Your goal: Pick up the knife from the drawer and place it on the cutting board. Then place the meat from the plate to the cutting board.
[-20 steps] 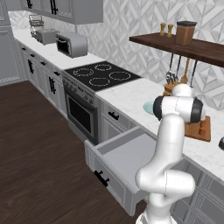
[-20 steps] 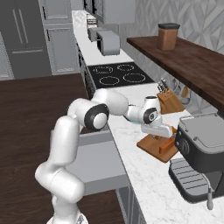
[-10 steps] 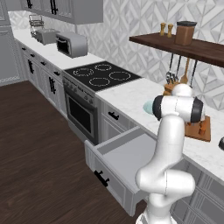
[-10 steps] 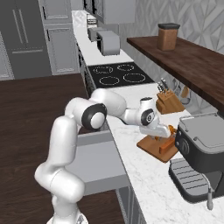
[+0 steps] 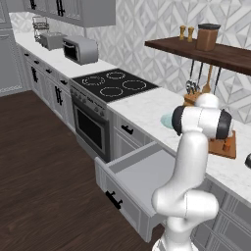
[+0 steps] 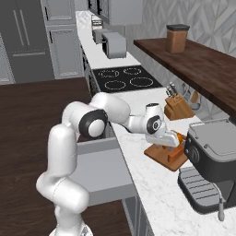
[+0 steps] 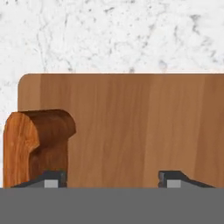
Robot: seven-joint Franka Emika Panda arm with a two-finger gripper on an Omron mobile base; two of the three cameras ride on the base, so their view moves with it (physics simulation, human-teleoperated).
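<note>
A: End effector [image 7: 112,178] is hovering over the cutting board [image 7: 144,127], fingers [image 7: 175,178] standing apart. The knife [image 7: 37,144] is lying on the board, wooden handle by the left finger; whether the two are touching, I cannot tell.

B: Risk?

A: Handle is sitting close to the board's edge. If the finger is dragging it on the way up, the knife could be tipping off onto the tabletop [image 7: 113,35].

B: Further out?

A: The drawer [image 5: 142,179] is hanging open beside the arm. The plate [image 5: 167,120] is lying just past the elbow; a wide swing toward it could be clipping the knife block [image 6: 177,107].
</note>
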